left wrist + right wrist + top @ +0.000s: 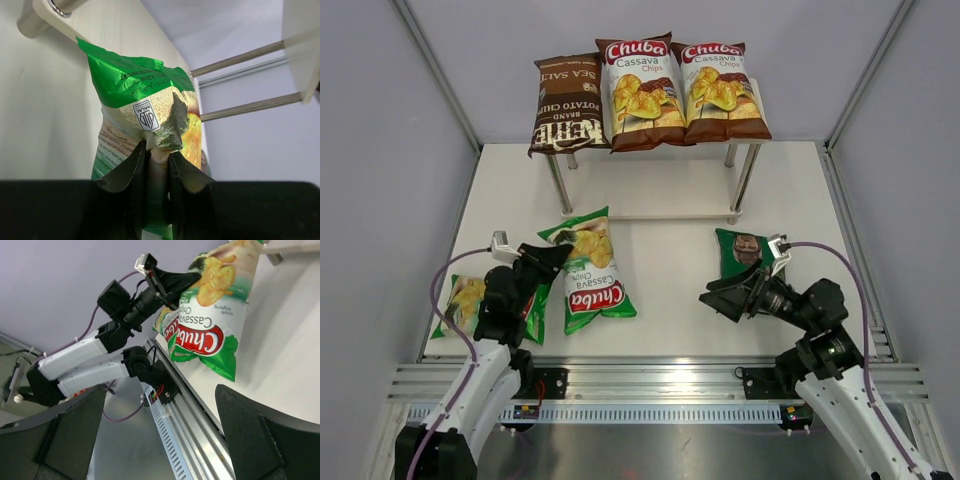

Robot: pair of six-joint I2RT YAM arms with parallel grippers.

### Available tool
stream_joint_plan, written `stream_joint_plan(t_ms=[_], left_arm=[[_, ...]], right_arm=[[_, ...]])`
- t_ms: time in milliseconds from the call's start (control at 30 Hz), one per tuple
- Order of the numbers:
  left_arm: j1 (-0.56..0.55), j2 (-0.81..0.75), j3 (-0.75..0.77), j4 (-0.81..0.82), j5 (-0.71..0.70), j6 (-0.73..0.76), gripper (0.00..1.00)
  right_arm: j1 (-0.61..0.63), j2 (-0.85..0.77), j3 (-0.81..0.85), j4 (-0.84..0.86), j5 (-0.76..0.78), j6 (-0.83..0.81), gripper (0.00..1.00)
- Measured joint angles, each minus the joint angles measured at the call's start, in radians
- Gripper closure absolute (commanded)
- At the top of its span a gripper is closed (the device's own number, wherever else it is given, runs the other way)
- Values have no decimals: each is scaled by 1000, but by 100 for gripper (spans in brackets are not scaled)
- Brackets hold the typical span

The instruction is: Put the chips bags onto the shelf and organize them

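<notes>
At the left edge of the table (670,310) lies the outer light green bag (463,300). The left gripper (557,257) pinches the edge of the middle light green bag (592,275). The right gripper (716,297) gapes wide beside the dark green bag (740,248). Behind them, a row of three bags (645,95) fills the top tier of the shelf (650,195) (roughly half the job, I judge); the three on the table remain.

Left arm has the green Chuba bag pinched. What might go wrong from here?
The left fingers pinch only a thin edge fold of the green Chuba bag, so it may slip on lifting. Three bags already fill the top of the shelf, leaving the low lower tier, where the bag may snag.
</notes>
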Motion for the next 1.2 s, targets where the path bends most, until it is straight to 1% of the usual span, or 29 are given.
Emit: stream_joint_plan(t_ms=[33,133,233,300,333,433,567,667,767,933,1067,1200], left_arm=[[-7,-22,-3,-15,-5,-27,96],[-37,-99,-30,-45,-31,-123,98],[-85,-219,-54,-112,-78,-224,98],[-108,-293,-58,-146,-113,-288,98],[-117,-330,-58,-159,-134,-321,99],[-134,-414,-58,-186,-191,-418,99],[-153,-448,-58,-209,-257,-530,100],[-172,-450,-58,-224,-285,-593,100],[-192,-446,-58,-225,-294,-640,100],[-229,-439,-58,-224,-295,-686,100],[-238,-438,-58,-225,-291,-711,100],[-243,-447,-58,-231,-287,-733,100]], right_arm=[[0,19,-38,40,7,29,2],[0,90,-195,248,32,146,1],[25,206,-341,431,91,268,1],[94,277,-386,488,162,320,1],[151,299,-394,512,209,333,1],[337,346,-395,608,357,348,1],[620,446,-385,772,608,317,1],[748,582,-347,902,740,252,1],[824,774,-270,1049,841,192,1],[887,1017,-174,1249,967,120,1],[906,1154,-124,1306,1007,77,1],[913,1224,-74,1319,1037,55,1]])
